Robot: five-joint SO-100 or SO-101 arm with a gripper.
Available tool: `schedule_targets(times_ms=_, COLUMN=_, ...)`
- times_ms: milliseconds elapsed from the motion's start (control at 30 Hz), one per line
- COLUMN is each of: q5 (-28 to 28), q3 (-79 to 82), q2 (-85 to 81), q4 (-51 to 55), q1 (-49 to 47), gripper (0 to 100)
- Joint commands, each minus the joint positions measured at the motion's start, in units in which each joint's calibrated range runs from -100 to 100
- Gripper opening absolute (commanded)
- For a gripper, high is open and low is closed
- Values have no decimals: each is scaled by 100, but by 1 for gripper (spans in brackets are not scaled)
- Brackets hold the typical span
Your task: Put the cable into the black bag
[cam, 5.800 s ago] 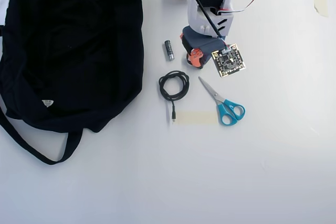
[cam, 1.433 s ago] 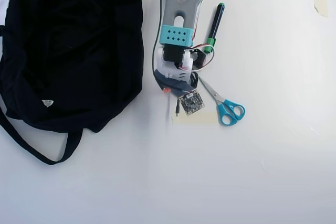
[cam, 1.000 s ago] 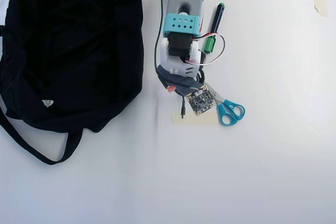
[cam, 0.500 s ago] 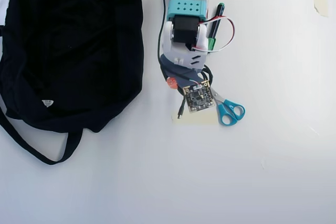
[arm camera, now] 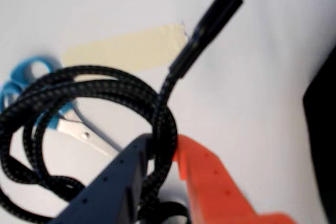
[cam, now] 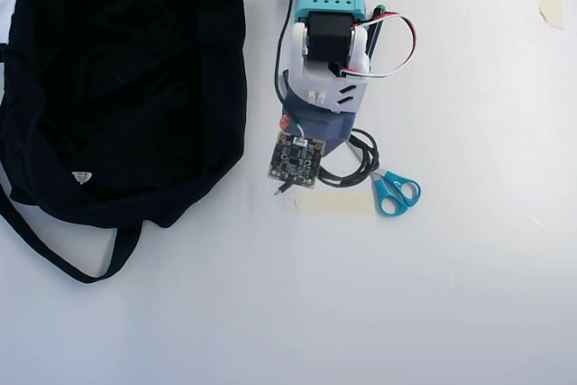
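White tabletop fills both views. Dark-blue-and-orange two-finger gripper (arm camera: 164,148) is clamped on the thin black braided cable (arm camera: 79,85), its coil draping beside blue-handled scissors (cam: 389,188). Light and floppy, the cable likely handles best pinched across bundled loops. Large soft black fabric bag (cam: 126,78) lies well apart, at the overhead view's left.

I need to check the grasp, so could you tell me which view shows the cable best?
The wrist view: the cable fills it, its cord pinched between the jaws, plug end free. The overhead view shows only part of its coil beside the scissors.
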Motion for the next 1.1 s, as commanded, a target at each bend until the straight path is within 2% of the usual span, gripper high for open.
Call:
schedule_targets(times_ms=0, q5=-302, q3=-140, q2=-686, q4=101, q1=-146, gripper=2)
schedule_targets(times_ms=133, q5=-695, q3=318, q2=-1101, q4=144, q1=-161, gripper=2)
schedule_targets(times_ms=267, q5=-737, q3=1369, q2=-1690, q4=-140, q1=-161, gripper=2)
schedule_targets(times_ms=667, q5=-737, q3=6257, q2=-4777, q4=-3517, q1=-94, gripper=2)
schedule_targets(times_ms=800, q5=-737, q3=7002, q2=-5358, q4=-3749, q1=243, gripper=2)
schedule_targets(times_ms=1067, q5=-669, q3=7263, q2=-5881, q4=-3689, q1=1178, gripper=2)
